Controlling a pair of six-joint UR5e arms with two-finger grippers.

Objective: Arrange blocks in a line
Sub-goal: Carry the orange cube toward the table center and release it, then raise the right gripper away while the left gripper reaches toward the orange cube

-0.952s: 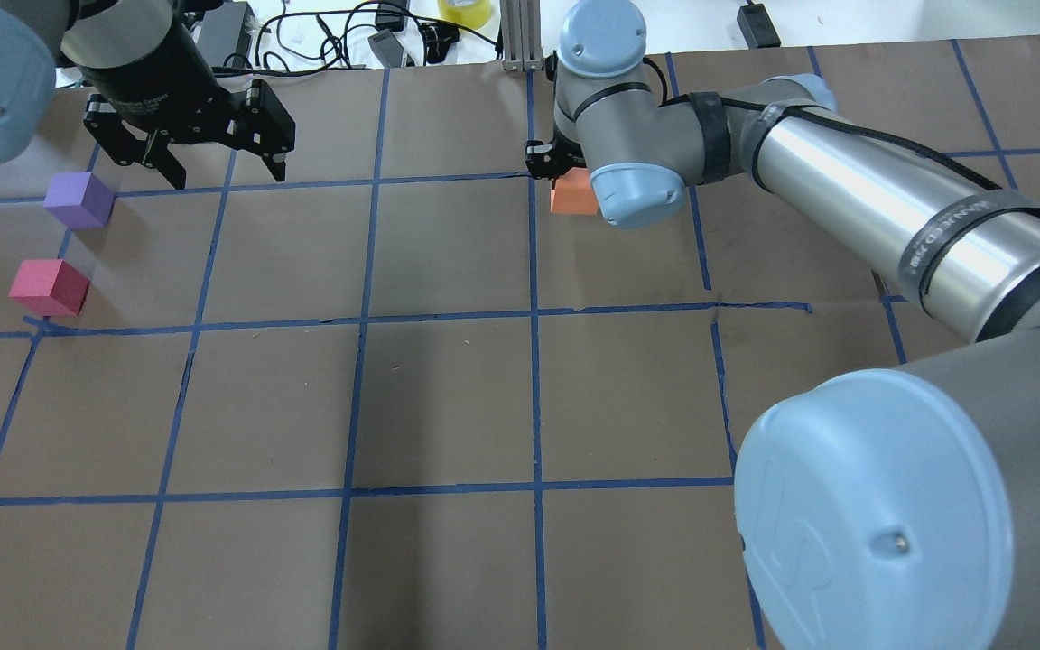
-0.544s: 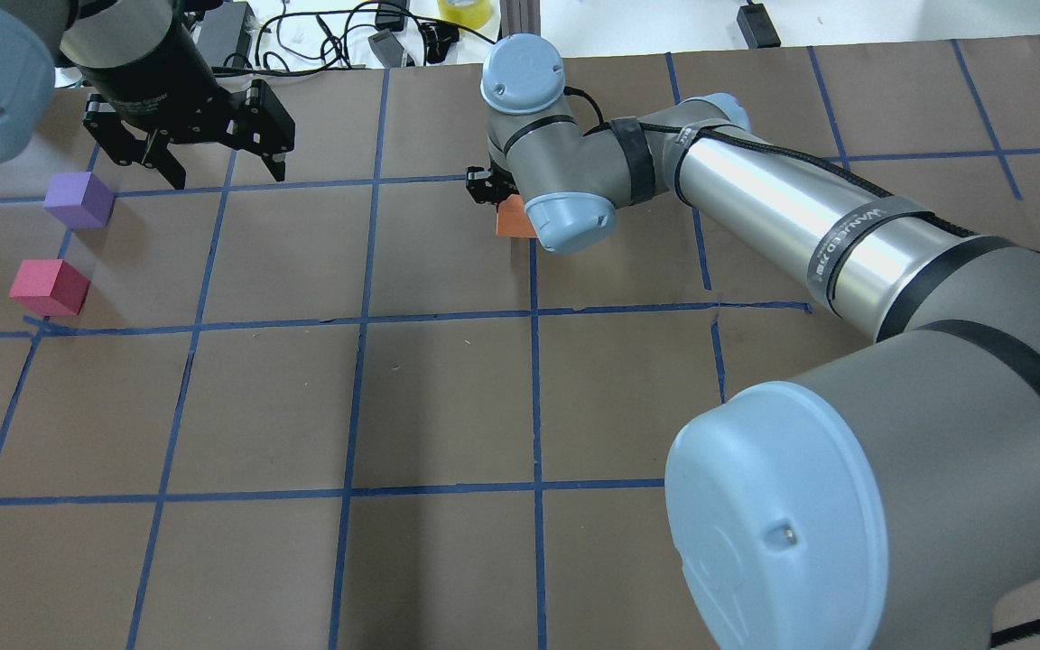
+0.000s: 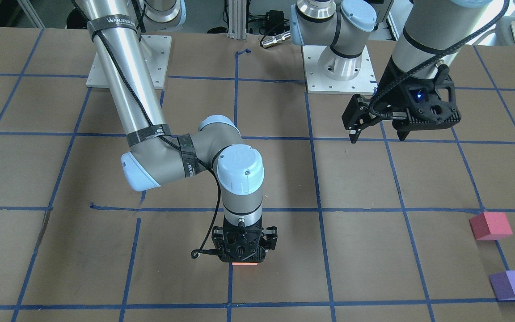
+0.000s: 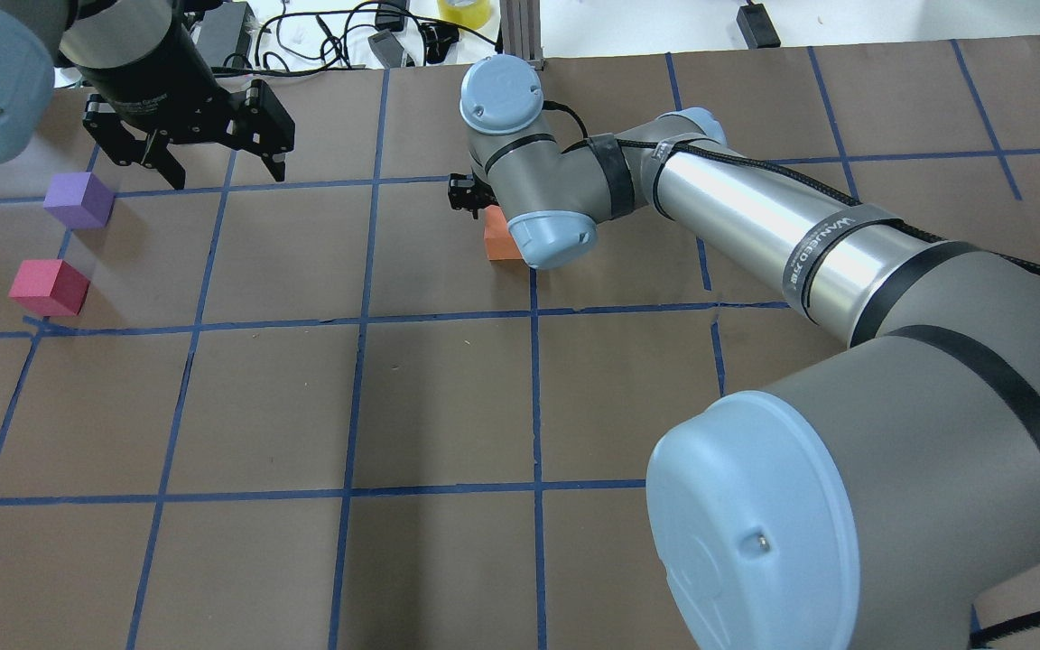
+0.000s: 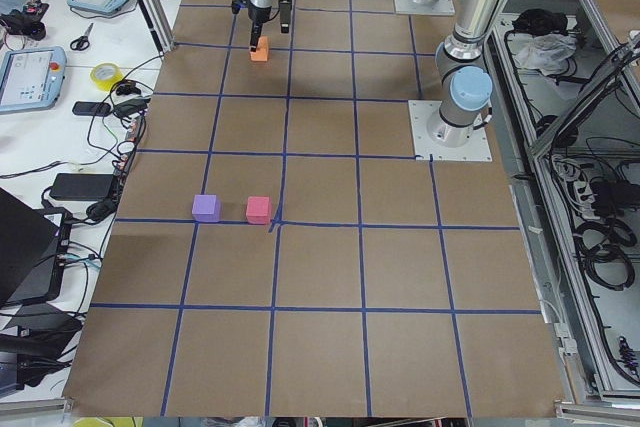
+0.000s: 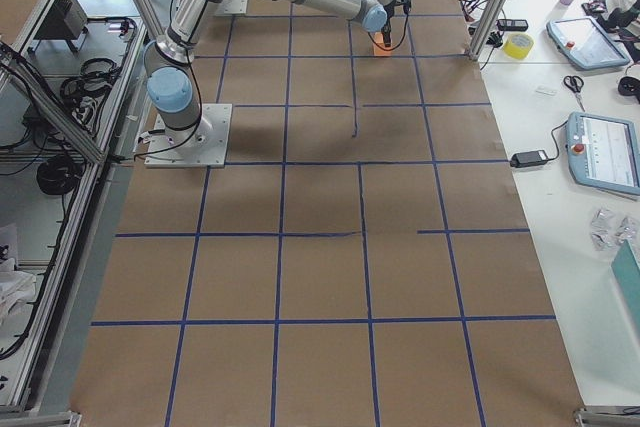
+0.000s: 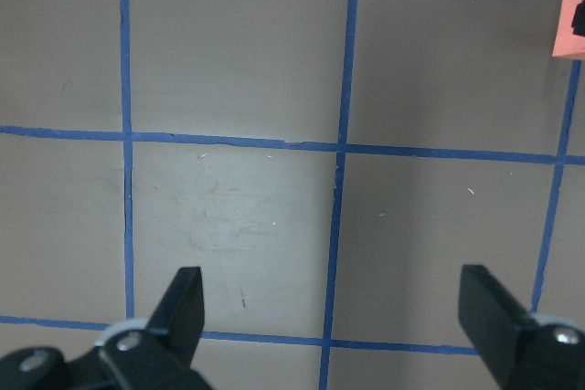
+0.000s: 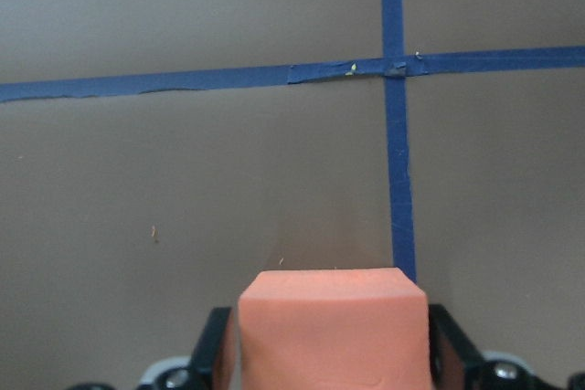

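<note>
Your brown, blue-taped tabletop [image 4: 448, 406] — right tool [image 3: 244, 257] releases orange block [image 8: 334, 335], plainest at the wrist; left tool [image 4: 228, 176] spread.

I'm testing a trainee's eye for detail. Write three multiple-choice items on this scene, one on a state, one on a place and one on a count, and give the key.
1. The left gripper is:
A. open and empty
B. shut on a block
C. out of every view

2. The orange block is:
A. in the left gripper
B. between the jaws of the right gripper
C. next to the other blocks

3. How many blocks show?
A. two
B. three
C. five

Key:
1 A: its jaws stand wide apart with only bare paper between them.
2 B: the right wrist view shows a finger on each side of it.
3 B: there are only the orange block, the pinkish-red block and the purple block.
</note>
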